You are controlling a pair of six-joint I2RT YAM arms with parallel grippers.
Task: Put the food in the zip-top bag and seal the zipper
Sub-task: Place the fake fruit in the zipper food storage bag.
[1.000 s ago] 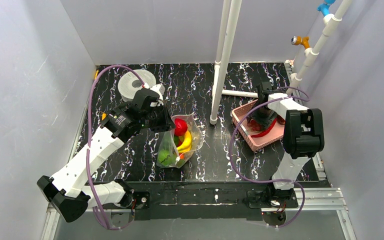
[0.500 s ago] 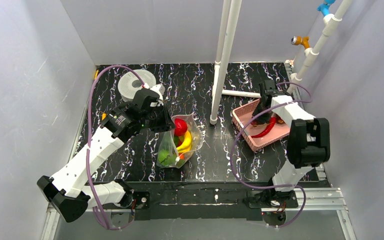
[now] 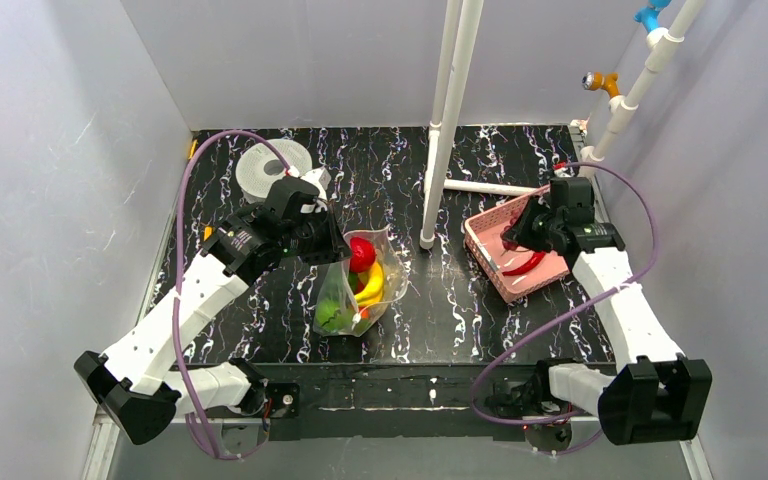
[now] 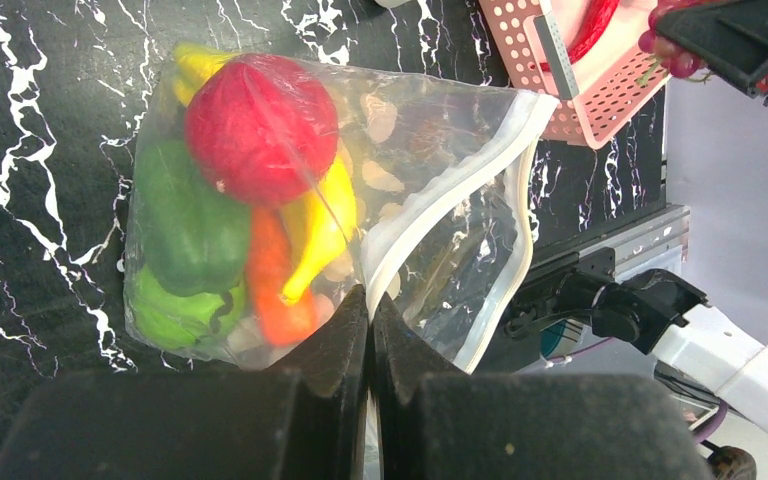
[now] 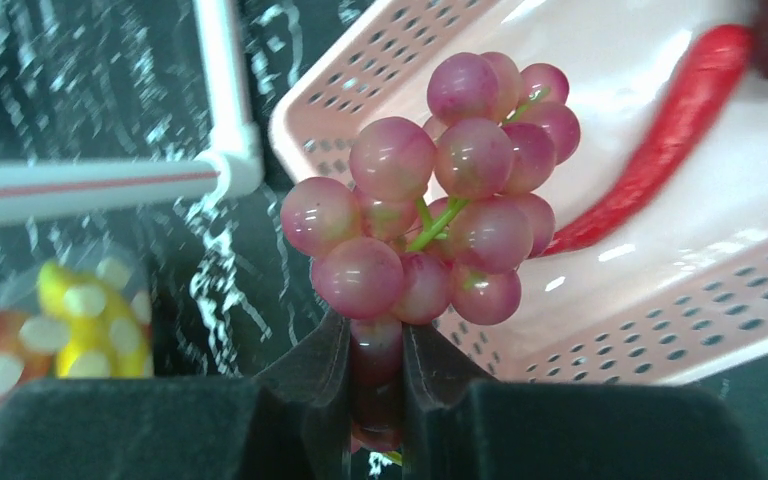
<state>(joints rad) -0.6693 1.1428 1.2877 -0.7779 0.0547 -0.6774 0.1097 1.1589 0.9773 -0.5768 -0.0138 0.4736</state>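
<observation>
— Where is the food found?

— Most of it is packed inside the zip-top bag (image 3: 358, 285), which is seen on the table (image 3: 260, 320) at the centre of the overhead view. A red round fruit (image 4: 260, 125), a green pepper (image 4: 195, 235), a yellow banana (image 4: 325, 230) and an orange carrot (image 4: 272, 285) are pressed together at the left of the left wrist view. The grapes (image 5: 440, 190) are outside the bag, and a red chili (image 5: 670, 130) is left lying in the pink basket (image 5: 600, 340).

— How is it placed relative to the fingers?

— The left fingers (image 4: 340, 345) are closed and the bag's mouth edge is pinched between them, just below the carrot. The zipper (image 4: 460, 160) is seen running from the upper right of that frame down into the pinch. The mouth is seen gaping. The right fingers (image 5: 320, 385) are clamped on the lowest berry of the grapes, and the bunch is held over the basket's corner.

— What is given by one view and not by another?

— The grip on the berry is shown only in the right wrist view; from overhead it is hidden under the wrist. Only from overhead are bag and basket seen well apart, with an upright white pipe (image 3: 445, 130) between them and a grey-white spool (image 3: 272, 168) at the upper left. In the left wrist view the grapes are caught in the upper right corner.
</observation>
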